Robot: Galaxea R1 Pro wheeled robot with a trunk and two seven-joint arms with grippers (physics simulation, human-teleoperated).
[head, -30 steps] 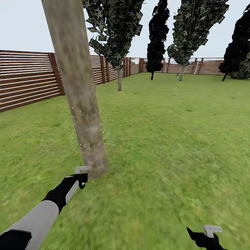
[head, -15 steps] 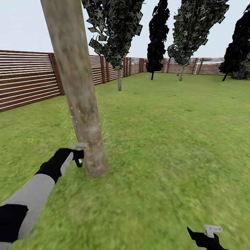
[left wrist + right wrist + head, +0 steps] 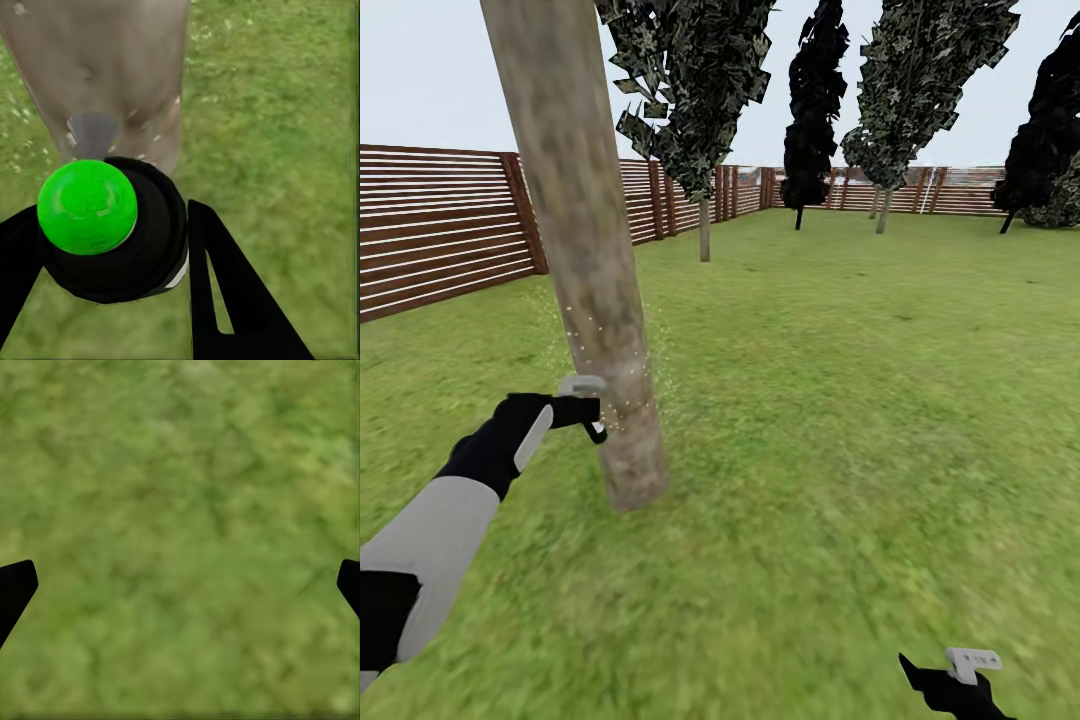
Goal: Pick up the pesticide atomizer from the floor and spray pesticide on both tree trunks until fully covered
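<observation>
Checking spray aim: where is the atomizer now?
The atomizer sits clamped in the left tool, left of centre in the head view, right beside the leaning tree trunk.

Flat, even daylight is filling the head view under a pale overcast sky (image 3: 450, 60); no sun direction is showing, and the tree trunk (image 3: 585, 250) is casting no clear shadow on the grass (image 3: 840, 400), with only faint mottled shading on the bark. The near lawn is rendering smeared and soft while the fence (image 3: 440, 230) is staying crisp. Both wrist views are looking blurry: the grass texture is appearing blotchy and low-resolution, and a small specular sheen is sitting on the green cap (image 3: 87, 206).
</observation>
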